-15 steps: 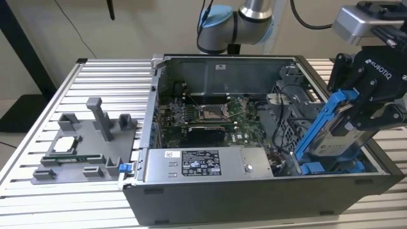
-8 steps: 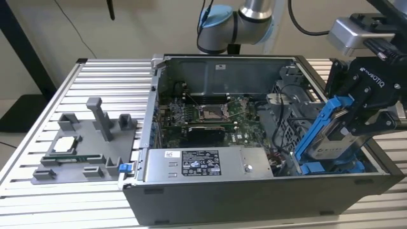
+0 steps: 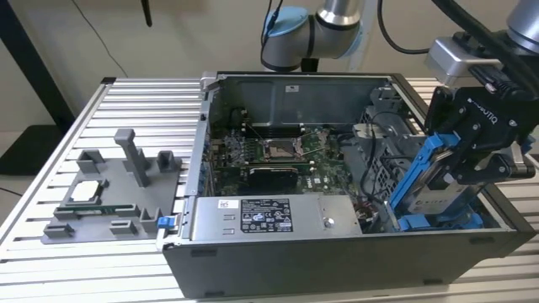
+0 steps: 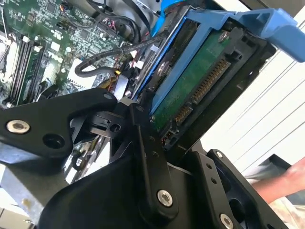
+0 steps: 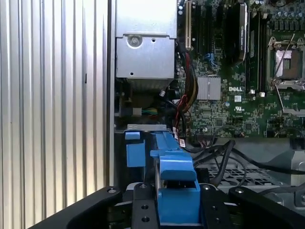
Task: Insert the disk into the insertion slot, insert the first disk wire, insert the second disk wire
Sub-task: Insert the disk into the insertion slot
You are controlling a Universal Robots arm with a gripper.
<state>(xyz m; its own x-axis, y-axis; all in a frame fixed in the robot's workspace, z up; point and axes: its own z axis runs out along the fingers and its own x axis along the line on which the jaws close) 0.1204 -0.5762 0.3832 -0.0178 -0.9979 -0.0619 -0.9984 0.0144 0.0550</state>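
Note:
My gripper (image 3: 461,172) is shut on the disk (image 3: 436,197), a silver-grey drive with a white label in a bright blue carrier. It holds the disk tilted on edge over the case's corner at the exterior view's right. The disk's lower end reaches down to the insertion slot (image 3: 442,222), a grey metal bay with blue fittings. In the second wrist view the disk (image 4: 195,81) shows its green circuit board and connector, clamped by a black finger (image 4: 143,138). In the first wrist view the blue carrier (image 5: 172,176) sits between the fingers (image 5: 143,202) above the insertion slot (image 5: 136,151). Black cables (image 5: 217,153) lie beside the bay.
The open computer case (image 3: 337,259) stands on a slatted aluminium table (image 3: 93,271). A grey labelled power-supply box (image 3: 269,218) sits along its front, with the motherboard and its CPU socket (image 3: 278,148) behind. A grey fixture with parts (image 3: 110,189) lies at the exterior view's left. A person's hand (image 4: 286,183) is nearby.

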